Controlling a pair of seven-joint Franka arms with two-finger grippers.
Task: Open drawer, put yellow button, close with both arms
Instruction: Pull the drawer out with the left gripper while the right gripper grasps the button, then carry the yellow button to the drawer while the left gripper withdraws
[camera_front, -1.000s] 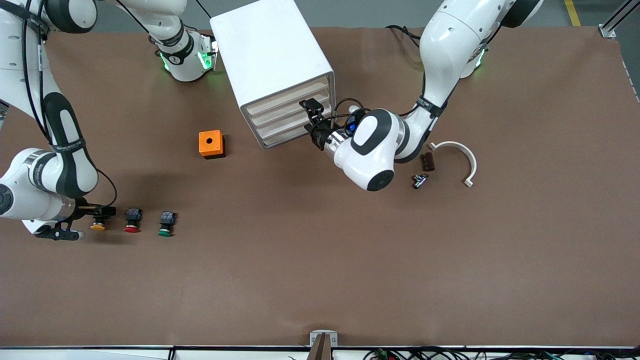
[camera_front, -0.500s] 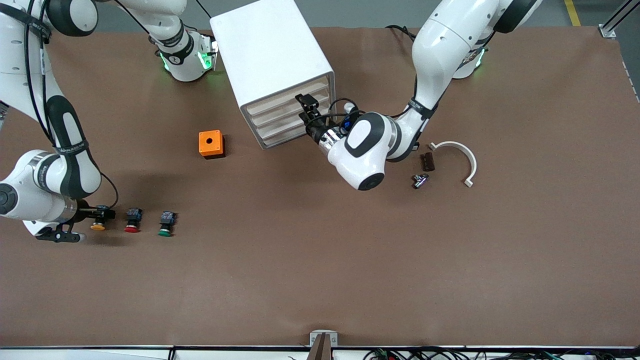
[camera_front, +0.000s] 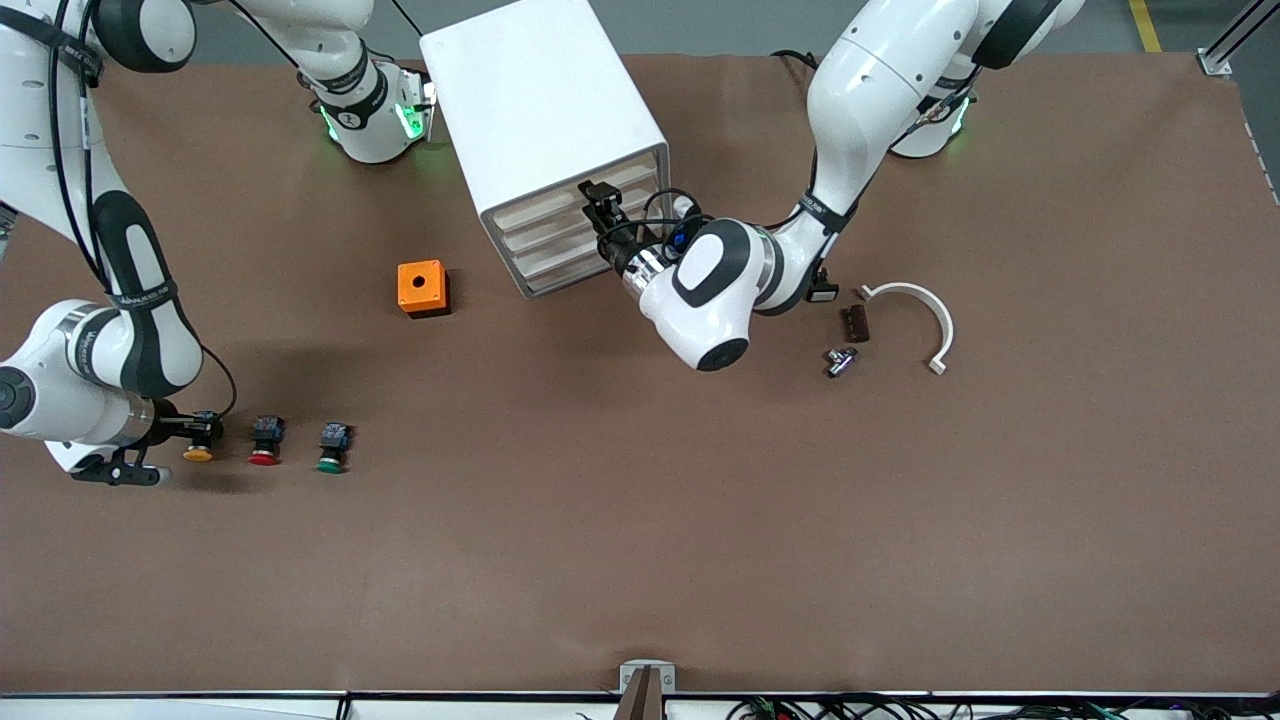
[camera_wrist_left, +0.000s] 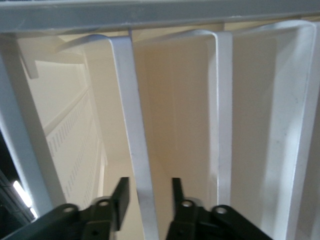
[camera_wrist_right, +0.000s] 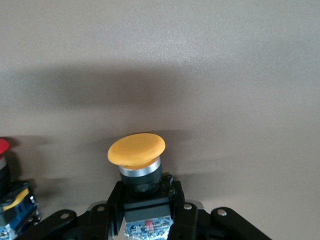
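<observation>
No legible writing anywhere. Right gripper (camera_wrist_right: 146, 200) clamps the yellow button's (camera_wrist_right: 136, 150) black body at the right arm's end of the table (camera_front: 640, 520); red button (camera_front: 265, 438) just beside. Left gripper (camera_wrist_left: 148, 196) straddles the drawer (camera_wrist_left: 131, 130) front lip, jaws narrowed around it, touching unclear. Nearer table bare.

left end effector (camera_front: 597, 205) at cream front of tall white cabinet (camera_front: 545, 120) | right end effector (camera_front: 203, 432) at yellow-capped push button (camera_front: 197, 453) | brown counter (camera_front: 640, 520)
</observation>
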